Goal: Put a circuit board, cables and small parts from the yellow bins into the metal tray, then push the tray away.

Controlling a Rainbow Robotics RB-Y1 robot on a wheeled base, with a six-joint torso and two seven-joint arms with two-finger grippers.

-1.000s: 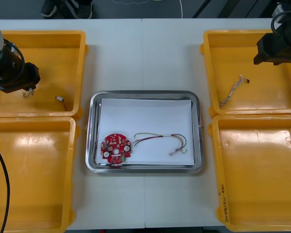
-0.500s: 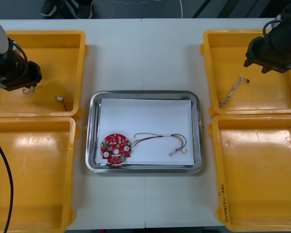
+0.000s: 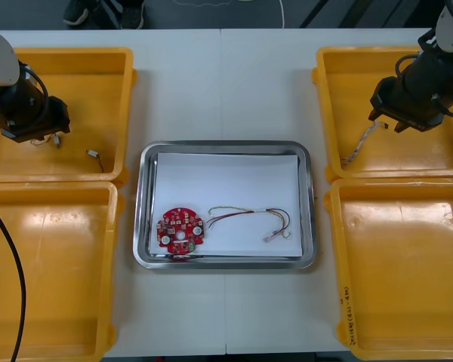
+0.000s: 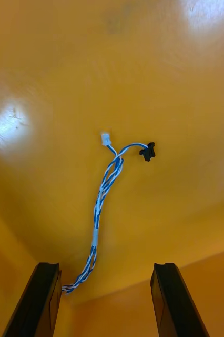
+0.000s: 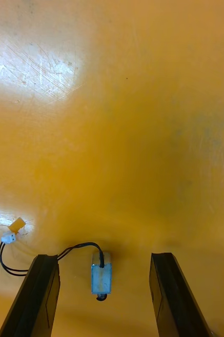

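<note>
Both grippers have drawn closer to the metal tray (image 3: 311, 197) over the last second, the right gripper (image 3: 393, 119) far more than the left gripper (image 3: 44, 130). From the front, the right one hangs over the far yellow bin (image 3: 340, 75) to the right of the tray, above the far end of a twisted blue and white cable (image 3: 356, 148). The left one is over the far left bin (image 3: 83, 90), left of the tray, with a small metal part (image 3: 95, 157) lying between it and the tray. Inside the tray, at its near edge, rest a red circuit board (image 3: 180, 231) and a red and yellow cable (image 3: 249, 217).

At the right wrist, the right gripper (image 4: 105, 268) has its fingers (image 4: 169, 300) spread and holding nothing. The blue and white cable (image 4: 102, 202) runs on the bin floor from just beside one finger out to its black plug (image 4: 147, 152).

At the left wrist, the left gripper (image 5: 104, 262) is also spread wide. Another small metal part (image 5: 101, 278) lies untouched between the fingers (image 5: 43, 295), and its black cable (image 5: 72, 248) loops past one of them.
</note>
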